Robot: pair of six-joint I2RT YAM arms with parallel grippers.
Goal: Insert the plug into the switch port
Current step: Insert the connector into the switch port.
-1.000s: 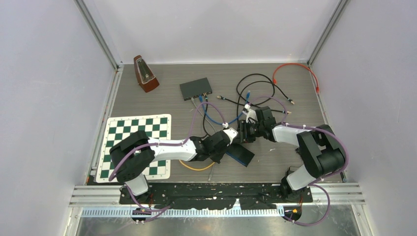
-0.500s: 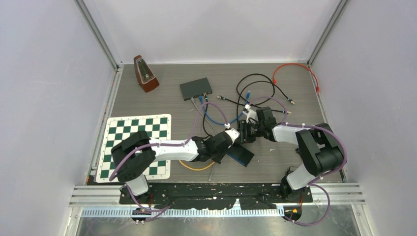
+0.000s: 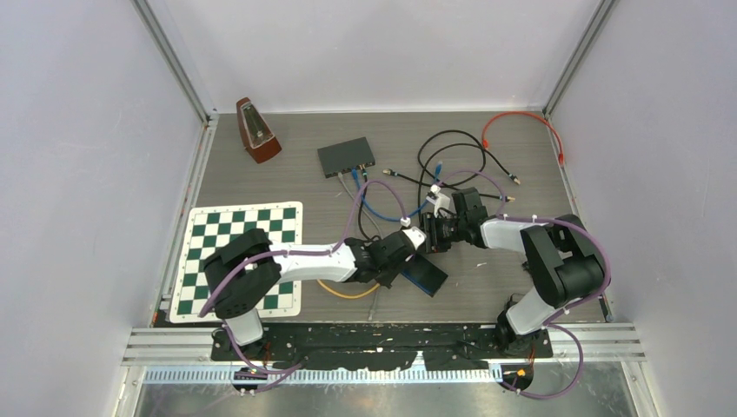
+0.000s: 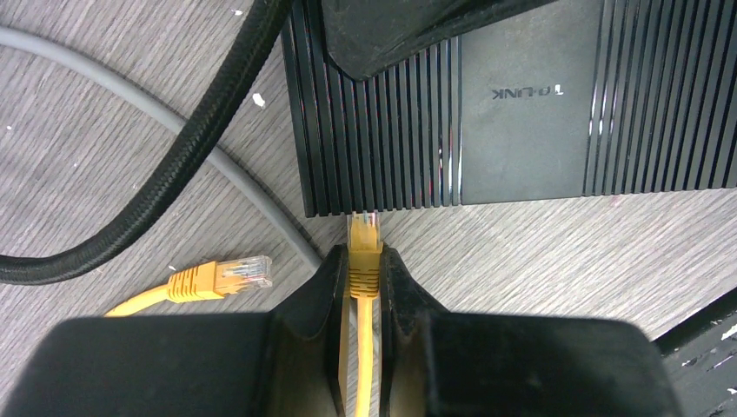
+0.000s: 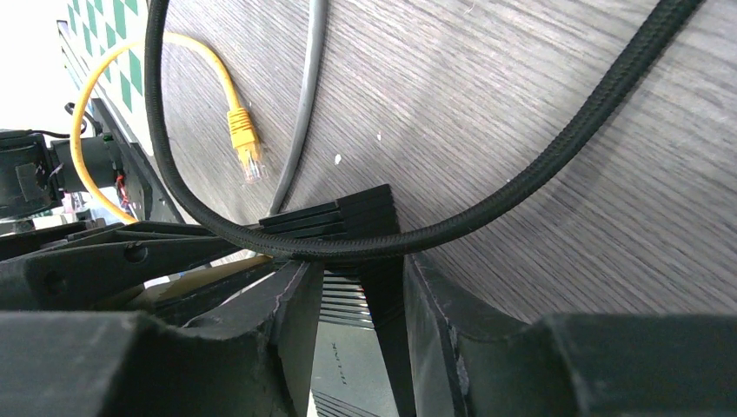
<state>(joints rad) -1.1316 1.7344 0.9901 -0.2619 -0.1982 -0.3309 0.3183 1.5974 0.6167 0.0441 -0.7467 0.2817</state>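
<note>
TP-LINK brand, seen upside down, on the black switch (image 4: 521,113) top panel

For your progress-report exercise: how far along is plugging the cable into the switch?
Done: the left gripper clamps the yellow plug, and the right gripper holds the switch. In hand: the plug tip sits at the switch's edge, not visibly seated. Left: push it fully in, then release.

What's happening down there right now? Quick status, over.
Left gripper shut on yellow plug, tip at switch edge, not visibly seated. Right gripper clamps the switch. Black braided cable draped across switch's corner.
</note>
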